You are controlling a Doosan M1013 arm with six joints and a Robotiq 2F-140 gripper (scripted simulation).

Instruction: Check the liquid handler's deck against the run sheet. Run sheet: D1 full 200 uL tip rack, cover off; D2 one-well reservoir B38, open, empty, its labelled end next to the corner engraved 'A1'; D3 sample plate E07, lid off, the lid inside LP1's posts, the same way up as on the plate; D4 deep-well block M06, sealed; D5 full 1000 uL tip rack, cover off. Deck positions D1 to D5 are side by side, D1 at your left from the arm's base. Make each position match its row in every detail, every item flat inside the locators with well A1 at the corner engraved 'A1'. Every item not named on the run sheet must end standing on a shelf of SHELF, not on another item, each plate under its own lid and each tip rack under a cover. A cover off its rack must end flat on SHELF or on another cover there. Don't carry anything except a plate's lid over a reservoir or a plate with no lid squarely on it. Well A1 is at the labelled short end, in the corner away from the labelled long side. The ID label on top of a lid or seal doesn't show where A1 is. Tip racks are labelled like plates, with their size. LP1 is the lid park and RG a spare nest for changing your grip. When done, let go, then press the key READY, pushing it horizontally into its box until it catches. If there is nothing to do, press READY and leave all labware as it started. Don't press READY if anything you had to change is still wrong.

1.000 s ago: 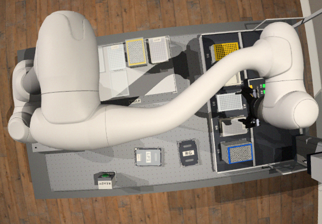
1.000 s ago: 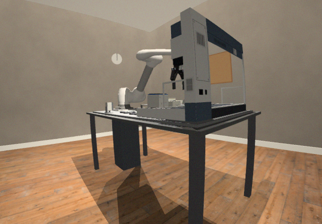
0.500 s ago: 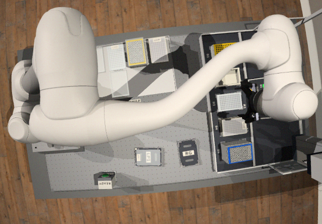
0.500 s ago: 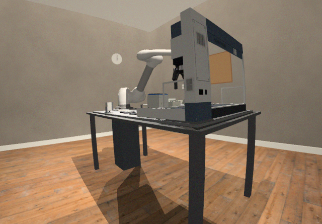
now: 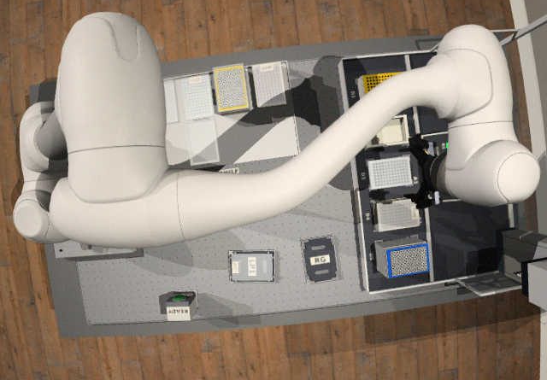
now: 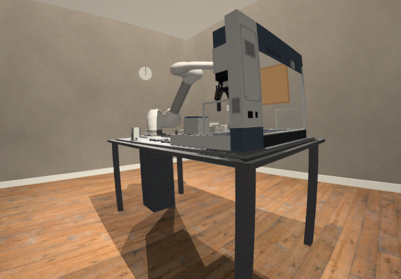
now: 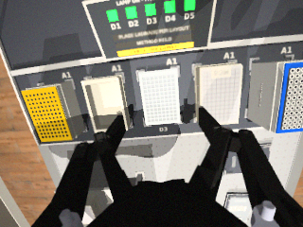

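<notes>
My gripper (image 7: 160,119) is open and empty, high above the deck's far side and in line with D3; it also shows in the top view (image 5: 421,171) and the side view (image 6: 221,93). Below it stand the yellow tip rack (image 7: 46,113) in D1, the cream open reservoir (image 7: 104,103) in D2, the white uncovered plate (image 7: 160,96) in D3, the pale topped deep-well block (image 7: 219,92) in D4 and the blue-framed tip rack (image 7: 289,96) in D5. The arm hides part of D1 (image 5: 379,80) and D2 (image 5: 391,131) in the top view.
SHELF holds a white plate (image 5: 197,96), a yellow-framed tip rack (image 5: 230,88), another plate (image 5: 269,84) and a clear cover (image 5: 202,141). LP1 (image 5: 251,266), RG (image 5: 320,260) and the READY key (image 5: 179,306) are on the near table. The handler's status panel (image 7: 151,11) shows green lights.
</notes>
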